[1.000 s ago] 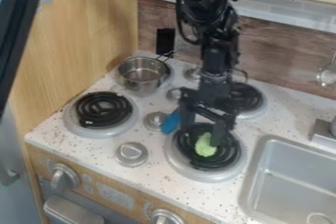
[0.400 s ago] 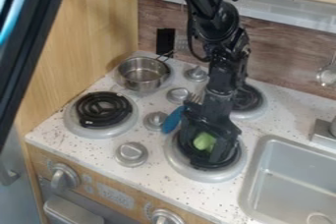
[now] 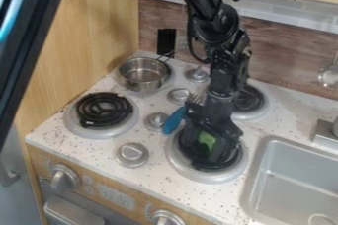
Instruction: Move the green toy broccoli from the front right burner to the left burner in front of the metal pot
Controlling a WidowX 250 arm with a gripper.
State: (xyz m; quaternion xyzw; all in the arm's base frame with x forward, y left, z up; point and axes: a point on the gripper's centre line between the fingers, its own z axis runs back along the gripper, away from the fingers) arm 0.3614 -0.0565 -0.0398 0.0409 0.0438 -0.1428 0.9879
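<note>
Green piece [image 3: 207, 140] of something soft-looking sits low at the black gripper [image 3: 206, 151], right over the dark coil of the near right burner [image 3: 198, 175], from where I stand. The gripper hangs down around it and hides part of its outline, so I can't tell whether it is clamped on the piece or only around it, nor whether the piece touches the coil. Just left of the gripper lies a blue-handled utensil [image 3: 174, 120], slanted, its metal end pointing toward the wall. Across the speckled white counter [image 3: 165, 194] I see the near left burner [image 3: 104, 110] with its black coil, and behind that a shiny metal pot [image 3: 143, 74] stands on the far left burner [image 3: 171, 77]. The far right burner [image 3: 249, 100] is partly behind the arm. Silver knobs [image 3: 132, 155] rise between the burners, and more dials [image 3: 64, 177] stick out of the wooden front below. Over to the right, the grey sink [image 3: 290, 184] is set into the counter, near the gripper's burner but apart from it.
</note>
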